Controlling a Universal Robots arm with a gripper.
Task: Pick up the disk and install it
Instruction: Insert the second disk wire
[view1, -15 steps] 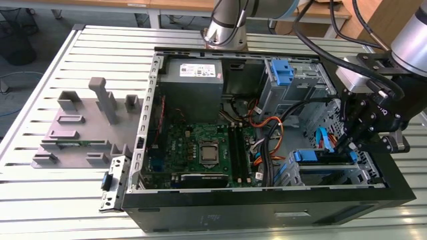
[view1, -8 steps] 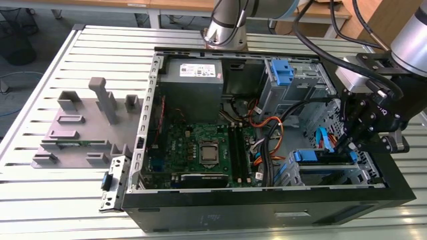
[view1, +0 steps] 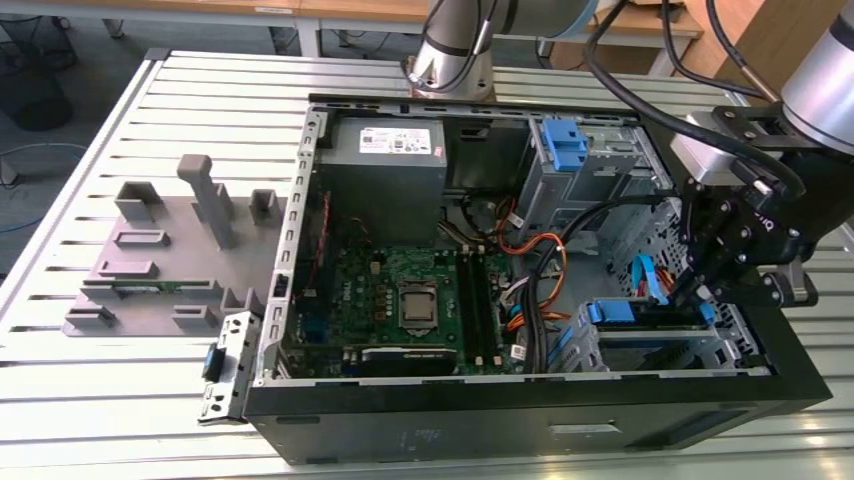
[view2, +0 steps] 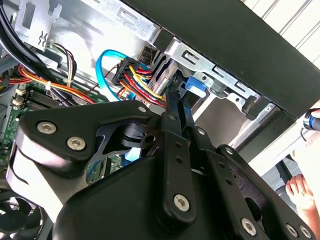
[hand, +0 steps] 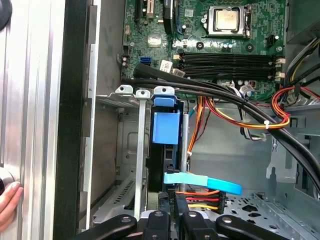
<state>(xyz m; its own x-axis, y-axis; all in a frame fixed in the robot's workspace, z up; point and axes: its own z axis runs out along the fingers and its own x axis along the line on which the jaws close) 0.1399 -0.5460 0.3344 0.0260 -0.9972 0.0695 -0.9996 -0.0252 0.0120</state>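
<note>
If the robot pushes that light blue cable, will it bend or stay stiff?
The blue cable would probably bend easily: it is a thin flat ribbon that already curves. It likely springs back a bit, since one end looks plugged in beside the pincer.

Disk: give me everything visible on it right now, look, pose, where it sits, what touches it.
The disk stands on edge in the drive cage at the case's front corner, on the exterior view's right. Mostly hidden: what shows is a thin dark body with blue plastic rails, one blue tab on top. In the first wrist view it sits between thin silver metal dividers, with a light-blue flat cable and red-yellow wires just beyond its end. The tool hangs right over it, fingers at its cable end; whether they grip cannot be told.
</note>
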